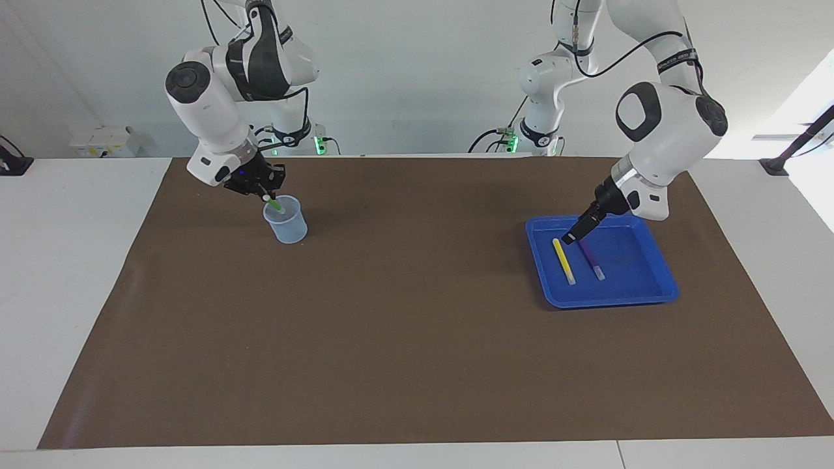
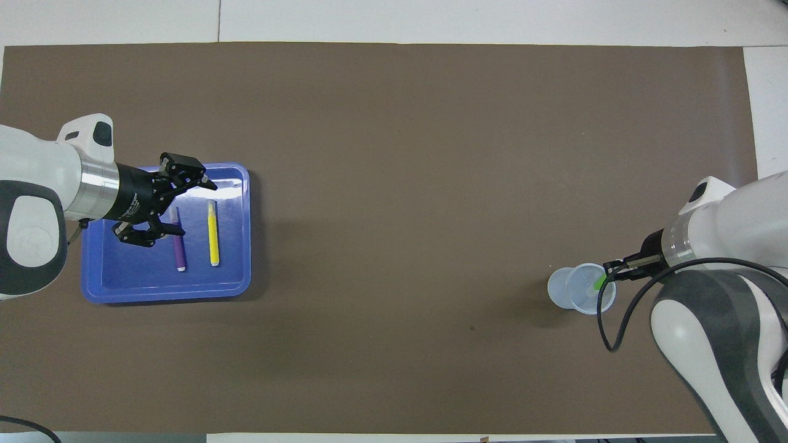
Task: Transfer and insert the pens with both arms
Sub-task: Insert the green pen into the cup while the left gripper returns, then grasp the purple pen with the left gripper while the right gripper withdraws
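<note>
Underneath everything lies a white worktop point(image 1: 65, 273) spread with a brown mat point(image 1: 417, 339), and a pale wall rises where my arm bases stand. Toward my left arm's end of the mat sits a blue tray point(image 1: 651, 286) holding the yellow pen point(image 1: 563, 260) and the purple pen point(image 1: 591, 258) side by side, apart from each other, whitish ends pointing away from me. My left gripper point(image 2: 180, 208) hangs over the tray above the pens' whitish ends, jaws spread wide and empty. Toward my right arm's end stands a clear plastic cup point(image 1: 287, 225), upright on the mat. My right gripper point(image 1: 266, 190) is over the cup's rim, closed on the green pen point(image 1: 276, 206), which slants down into the cup's mouth.
</note>
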